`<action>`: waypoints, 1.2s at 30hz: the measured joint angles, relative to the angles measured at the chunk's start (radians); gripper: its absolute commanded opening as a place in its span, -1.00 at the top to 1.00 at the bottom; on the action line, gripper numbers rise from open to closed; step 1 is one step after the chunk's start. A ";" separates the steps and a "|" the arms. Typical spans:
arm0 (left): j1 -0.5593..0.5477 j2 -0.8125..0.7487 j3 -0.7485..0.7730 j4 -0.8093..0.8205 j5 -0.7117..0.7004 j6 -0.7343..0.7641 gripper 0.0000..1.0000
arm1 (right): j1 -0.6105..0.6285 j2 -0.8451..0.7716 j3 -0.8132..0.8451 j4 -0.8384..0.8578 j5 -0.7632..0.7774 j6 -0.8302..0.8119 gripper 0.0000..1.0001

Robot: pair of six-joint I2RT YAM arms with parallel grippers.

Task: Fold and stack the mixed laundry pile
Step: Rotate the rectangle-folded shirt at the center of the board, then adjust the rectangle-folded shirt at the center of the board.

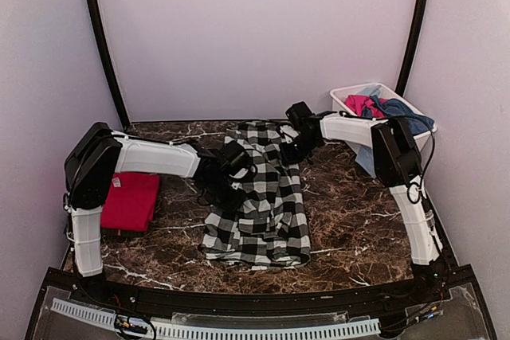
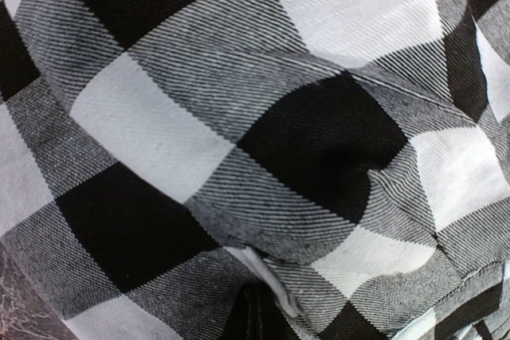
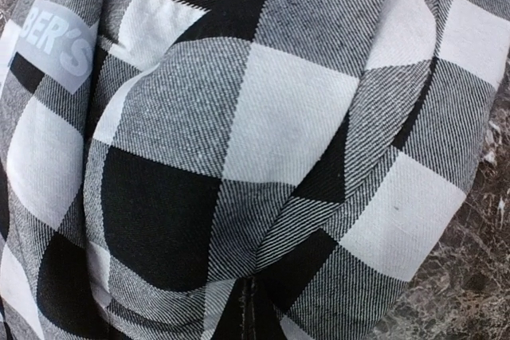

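Two robot arms are rising from the near edge of a table [image 1: 351, 228] and bending inward toward its middle. The left arm is reaching rightward with its white forearm lying nearly level, and the left gripper [image 1: 223, 181] is pointing down onto a checked garment [image 1: 259, 212]. The right arm is standing taller at the near right, folding at the elbow and stretching leftward, and the right gripper [image 1: 291, 151] is dipping onto the far right part of the same garment. Both sets of fingers are pressing together, each pinching a bunched fold of the checked cloth, which is filling both wrist views.

The garment is lying spread along the middle of the table, running from near to far. A red tee [image 1: 130, 201] is sitting folded flat at the left, partly under the left arm. The tabletop is showing dark brown marble with pale veins. At the far right corner a white tub [image 1: 351, 95] is holding a pink piece [image 1: 362, 105] and a blue piece [image 1: 402, 111], the blue one hanging over its side. Pale walls [image 1: 255, 29] are closing in the scene, with curved black poles [image 1: 100, 37] running up them.

The checked cloth is showing a coarse twill weave in black, white and grey squares, rumpling into soft rounded folds. White lettering [image 3: 60, 41] is sitting on a grey patch, only partly readable.
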 measured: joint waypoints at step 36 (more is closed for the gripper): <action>-0.220 -0.540 -0.535 0.179 0.066 -0.159 0.16 | 0.530 -0.877 -1.011 0.226 -0.117 0.363 0.22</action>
